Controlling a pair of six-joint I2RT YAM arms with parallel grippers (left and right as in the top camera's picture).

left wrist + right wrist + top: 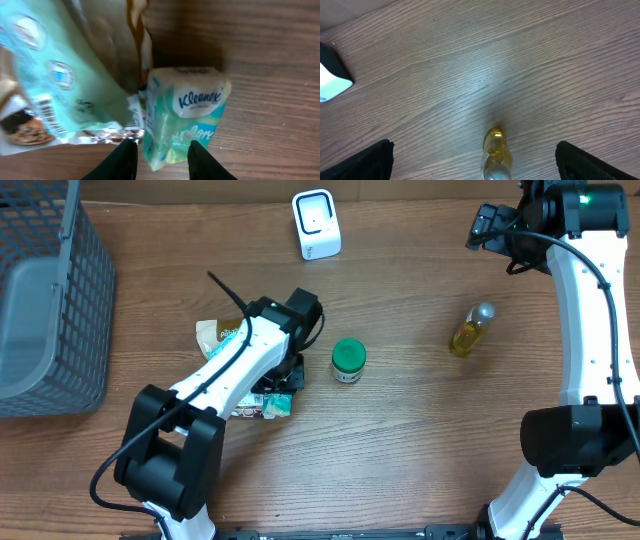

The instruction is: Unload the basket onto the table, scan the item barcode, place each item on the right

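Scanner (pixel 316 224) first, since every place here is reckoned from it. In the overhead view it stands upright at the far side of the wooden table (pixel 400 470). The tissue pack (pixel 279 407) lies well toward the near edge from the scanner and a little to the robot's left, with the left gripper (pixel 285 380) directly over it. A snack pouch (pixel 215 335) touches the pack. A green-lidded jar (pixel 348 360) stands nearer the scanner than the pack does, just beside the straight line between them. The right gripper (pixel 490 225) hangs level with the scanner and well off to its right, beyond an oil bottle (pixel 470 330), so the left arm is plainly the nearer one. A basket (pixel 50 300) sits far to the scanner's left.

In the left wrist view the pack's long axis runs straight away from the gripper. Its near end sits between the 2 fingertips (pixel 127 160), and the pouch overlaps its edge. I cannot tell whether the fingers are pressing or merely straddling it.

In the right wrist view the right gripper (pixel 472 155) is spread wide and holds nothing. The bottle lies to the near side of it, and a corner of the scanner shows at the left edge.

The carry should run away from the near edge toward the scanner over bare wood (the jar and the clinging pouch look like the only snags).
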